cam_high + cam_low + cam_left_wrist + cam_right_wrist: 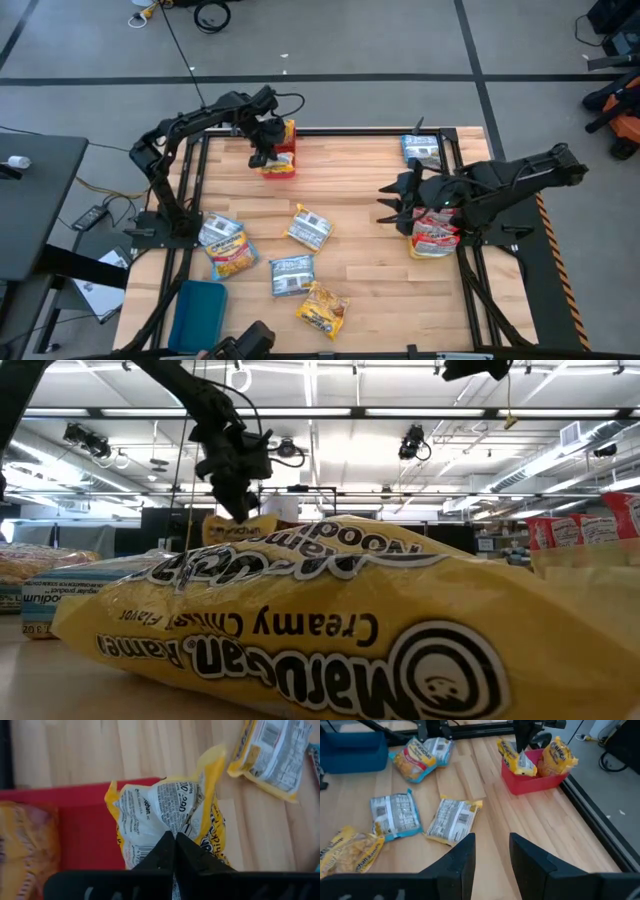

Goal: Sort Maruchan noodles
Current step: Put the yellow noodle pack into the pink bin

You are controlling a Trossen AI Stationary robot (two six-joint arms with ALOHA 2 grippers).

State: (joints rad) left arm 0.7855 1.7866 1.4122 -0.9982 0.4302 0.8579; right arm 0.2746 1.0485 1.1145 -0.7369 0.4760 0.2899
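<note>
Bare wood lies open at the table's (350,180) centre toward twelve o'clock, while loose ramen packets (300,268) crowd six to eight o'clock and the red tray (285,165) blocks eleven.

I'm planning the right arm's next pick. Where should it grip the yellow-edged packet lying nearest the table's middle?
The yellow-edged packet lies flat, label side down, apart from its neighbours. Probably come straight down from above and pinch one crimped yellow end seam; the right gripper hovers open nearby.

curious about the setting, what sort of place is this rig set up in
Probably a lab or industrial workshop, not a home. The wooden table stands on a grey concrete floor with cables lying about, and the low view shows long strip lights and exposed ceiling ducts in a large open hall.
</note>
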